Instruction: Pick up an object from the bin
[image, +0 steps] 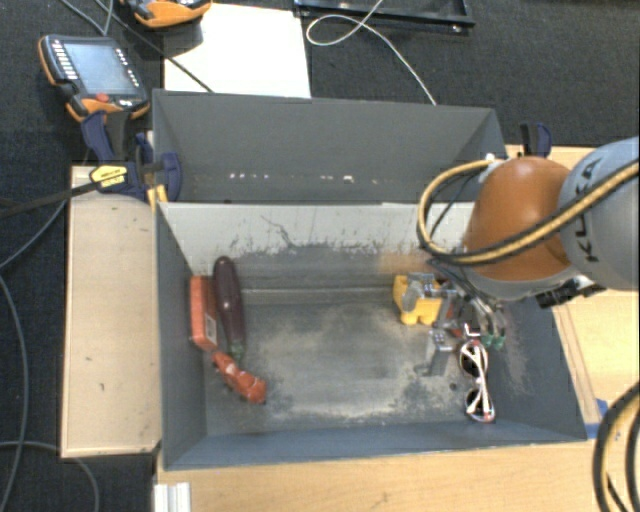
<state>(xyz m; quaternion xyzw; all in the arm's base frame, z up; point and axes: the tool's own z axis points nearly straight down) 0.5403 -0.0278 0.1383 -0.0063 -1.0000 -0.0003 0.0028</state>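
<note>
The pincer (442, 350) hangs low over the right side of the grey bin (330, 145), just beside a yellow block (412, 300) and white-framed glasses (478, 385). Along the left wall lie an orange packet (202, 315), a dark maroon tube (230, 298) and a small red piece (243, 380).

Wrist cover (515, 220): was orange, domed, glossy.
Cables (428, 195): were yellow and black, looped round the cover.
Arm link (605, 200): was silver-grey, lettered KUKA.
Gripper (437, 358): was grey metal.

You have 5 things in the bin (320, 150): 1 yellow toy (414, 301), 1 pair of white-framed glasses (478, 385), 1 dark maroon oblong piece (229, 300), 1 flat orange-red slab (202, 312) and 1 small orange-red piece (243, 381).
</note>
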